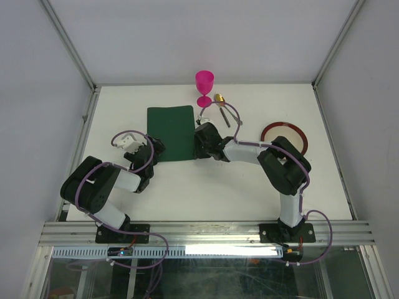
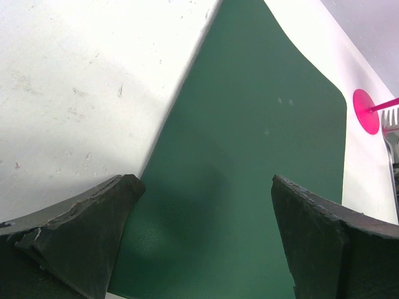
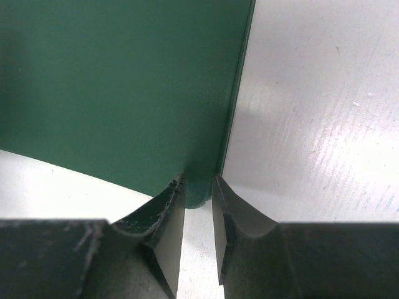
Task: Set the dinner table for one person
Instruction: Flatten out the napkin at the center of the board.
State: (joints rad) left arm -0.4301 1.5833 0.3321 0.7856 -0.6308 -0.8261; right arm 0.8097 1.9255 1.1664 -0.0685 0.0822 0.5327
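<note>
**Right jaws closing on the mat's corner; left hand idle**

The right gripper is closing on the near right corner of the dark green placemat, which curls up slightly there. The left gripper hangs spread wide and empty over the mat's near left corner. So thin a sheet may slip from that narrow pinch. If the mat is pushed away, its far edge could topple the pink goblet or scatter the cutlery just beyond. The red-rimmed plate sits off to the right. The dinner table, white, matte and lightly scuffed, lies under everything, edged by aluminium rails and enclosed by pale panel walls.
</note>
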